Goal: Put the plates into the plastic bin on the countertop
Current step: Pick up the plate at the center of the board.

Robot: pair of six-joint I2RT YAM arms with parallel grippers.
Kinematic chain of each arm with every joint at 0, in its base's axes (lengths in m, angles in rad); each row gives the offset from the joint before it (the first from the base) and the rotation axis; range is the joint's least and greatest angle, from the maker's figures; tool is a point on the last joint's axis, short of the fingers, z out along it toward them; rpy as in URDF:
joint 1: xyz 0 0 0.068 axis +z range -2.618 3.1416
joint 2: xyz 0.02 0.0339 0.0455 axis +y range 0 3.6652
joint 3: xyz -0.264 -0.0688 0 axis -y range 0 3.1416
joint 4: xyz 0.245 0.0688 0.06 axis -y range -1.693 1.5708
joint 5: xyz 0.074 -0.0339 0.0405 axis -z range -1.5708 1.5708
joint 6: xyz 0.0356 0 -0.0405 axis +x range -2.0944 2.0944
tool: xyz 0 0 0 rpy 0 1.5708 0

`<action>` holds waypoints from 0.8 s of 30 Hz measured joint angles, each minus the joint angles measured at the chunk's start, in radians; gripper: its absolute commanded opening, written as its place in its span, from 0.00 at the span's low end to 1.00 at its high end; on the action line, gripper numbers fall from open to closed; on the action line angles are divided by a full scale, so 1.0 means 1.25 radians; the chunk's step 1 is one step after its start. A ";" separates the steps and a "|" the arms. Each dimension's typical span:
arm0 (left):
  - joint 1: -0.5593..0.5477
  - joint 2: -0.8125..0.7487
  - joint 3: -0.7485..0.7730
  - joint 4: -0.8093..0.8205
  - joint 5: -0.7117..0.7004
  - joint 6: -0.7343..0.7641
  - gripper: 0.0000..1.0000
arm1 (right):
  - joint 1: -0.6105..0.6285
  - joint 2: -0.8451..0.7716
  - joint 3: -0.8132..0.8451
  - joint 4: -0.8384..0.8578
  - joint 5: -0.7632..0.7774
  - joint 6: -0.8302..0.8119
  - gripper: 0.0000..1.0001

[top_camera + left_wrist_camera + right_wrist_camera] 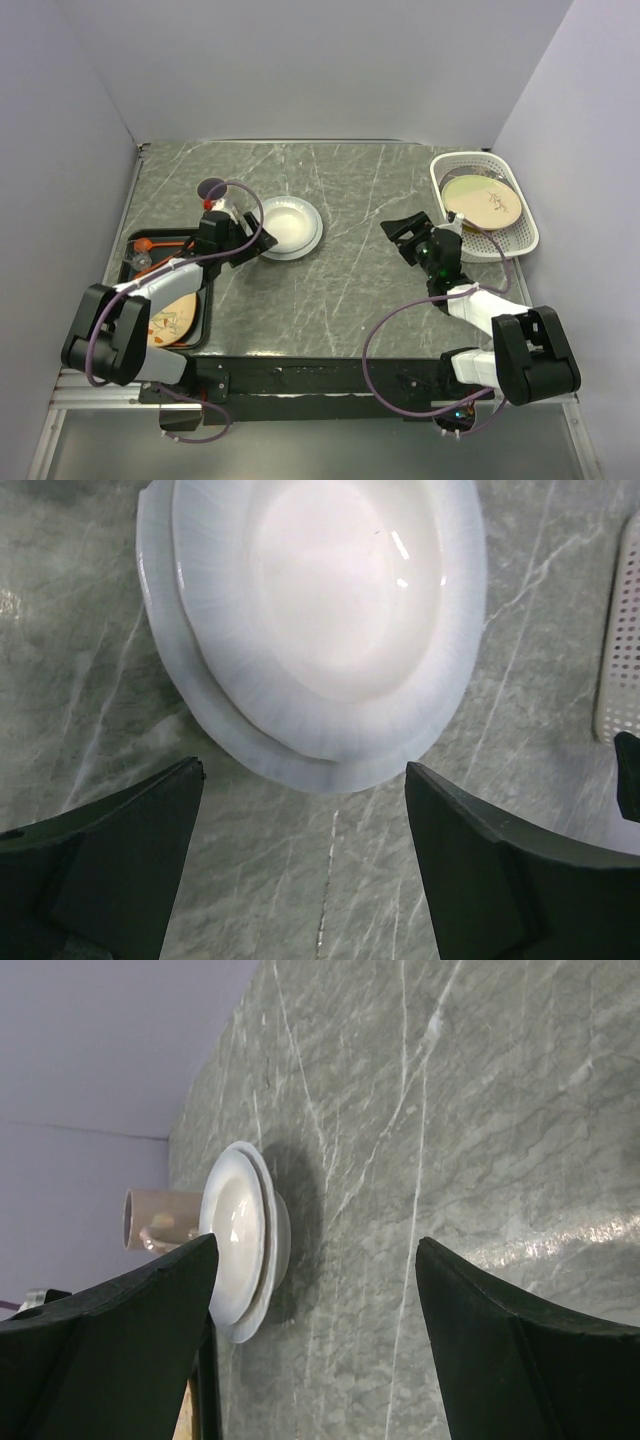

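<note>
Top external view: the grey-green veined countertop point(350, 200) fills the middle of the frame, with two white plates point(288, 226) stacked left of centre, a deeper one sitting in a flatter one. The left gripper point(258, 238) sits just beside the stack's left rim, its arm reaching up from the lower left. A mug point(212, 189) stands just left of the stack, behind the gripper. A black tray point(206, 318) lies at the lower left, and a beige plate point(168, 318) with a branch motif lies in it, partly hidden by the arm. The white lattice bin point(524, 236) stands at the upper right on the countertop, and a yellowish plate point(483, 198) with a small motif lies uppermost in it. The right gripper point(405, 238) is right of centre, just left of the bin and well apart from the white stack, pointing left. In the left wrist view both fingers are spread wide with nothing between them. The near rim of the stack lies just beyond the fingertips, and a corner of the bin shows at the right edge. In the right wrist view the jaws are likewise wide and hold nothing. Bare countertop shows between them, the white stack is at mid left and the mug is behind it.
</note>
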State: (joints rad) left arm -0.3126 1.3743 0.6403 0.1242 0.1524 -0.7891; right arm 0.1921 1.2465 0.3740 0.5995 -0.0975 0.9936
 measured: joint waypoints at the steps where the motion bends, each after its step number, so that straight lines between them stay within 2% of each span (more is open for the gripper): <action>1: 0.000 0.010 0.000 0.001 0.000 0.000 0.86 | 0.000 0.002 -0.002 0.000 0.000 0.000 0.87; 7: 0.000 0.049 -0.002 0.010 -0.001 -0.007 0.87 | 0.000 0.024 -0.002 0.014 -0.001 0.000 0.87; 19: 0.015 0.218 0.038 0.157 0.006 -0.067 0.76 | 0.000 0.078 -0.002 0.032 -0.027 0.000 0.87; 22: 0.023 0.248 0.041 0.204 0.018 -0.092 0.67 | 0.000 0.094 -0.002 0.038 -0.038 0.000 0.87; 23: 0.026 0.256 0.041 0.215 0.021 -0.099 0.55 | 0.000 0.100 -0.002 0.040 -0.041 0.000 0.87; 24: 0.029 0.262 0.041 0.224 0.025 -0.103 0.47 | 0.000 0.107 -0.002 0.043 -0.044 0.000 0.87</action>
State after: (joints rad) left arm -0.2768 1.7023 0.6914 0.4042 0.1833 -0.9176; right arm 0.1925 1.3796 0.3721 0.6533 -0.1528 0.9932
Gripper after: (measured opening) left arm 0.682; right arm 0.867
